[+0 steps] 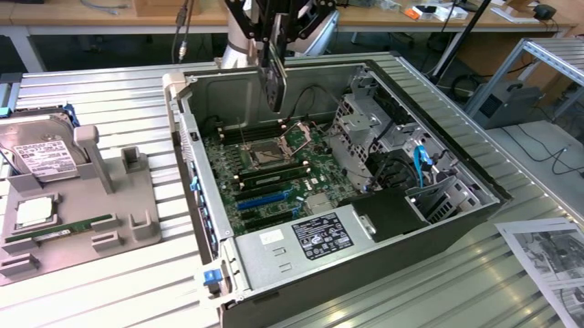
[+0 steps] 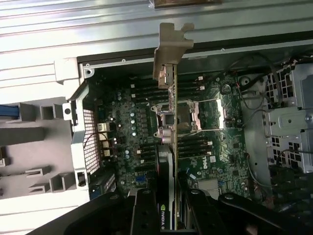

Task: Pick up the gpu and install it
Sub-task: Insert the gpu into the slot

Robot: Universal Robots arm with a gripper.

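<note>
Claw [image 2: 168,215] clamped on the gpu [image 2: 167,112], edge-down at the exterior view's upper centre above the case [image 1: 187,137], presumably so its edge faces the motherboard [image 1: 273,171].

The arm [image 1: 319,37] is a round tube of pale silver-grey metal with a smooth, slightly shiny surface, and it gets wider at a rounded joint housing. The hand [image 1: 273,20] is all matt black. It is built from flat, narrow bars joined like a linkage, with open gaps between the bars. In the wrist view the two fingers [image 2: 145,211] are broad black plates with straight edges and rounded corners, and from each one a thicker black link goes outward. Small round pivot pins sit at the joints of these links
</note>
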